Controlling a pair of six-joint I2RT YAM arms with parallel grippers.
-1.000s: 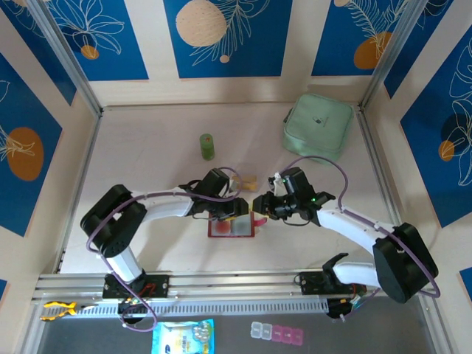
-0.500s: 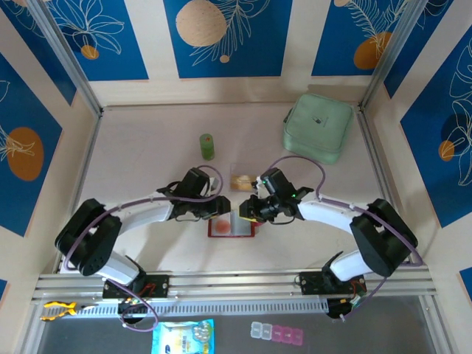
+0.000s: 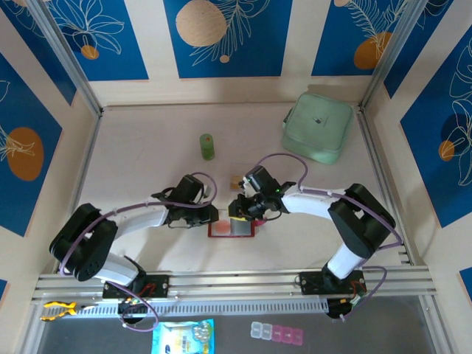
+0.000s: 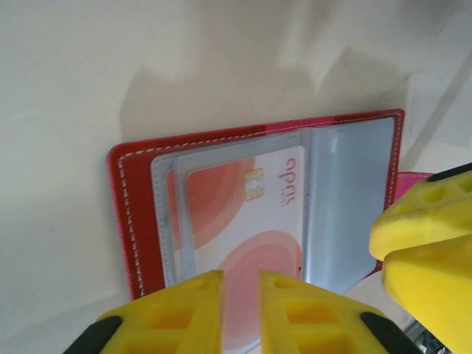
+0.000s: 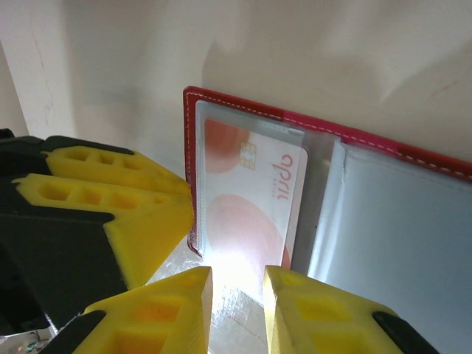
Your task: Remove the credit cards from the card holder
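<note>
Now, from above, the left gripper (image 3: 214,214) and right gripper (image 3: 237,209) have closed in on each other and meet over the small flat red folding card holder (image 3: 232,228), lying open right under their tips; a small thin orange-yellow card (image 3: 237,181) rests just beyond the right gripper, apparently already out. At the left wrist, the jaws have narrowed to a slit over the near end of the pinkish-red, pale-patched credit card (image 4: 243,214) in its clear sleeve (image 4: 346,199); whether they pinch it I cannot tell. At the right wrist, the jaws stand slightly parted, clamping nothing, the same card straight ahead, the left gripper's yellow fingers (image 5: 125,221) just left. Extraction looks about to start
</note>
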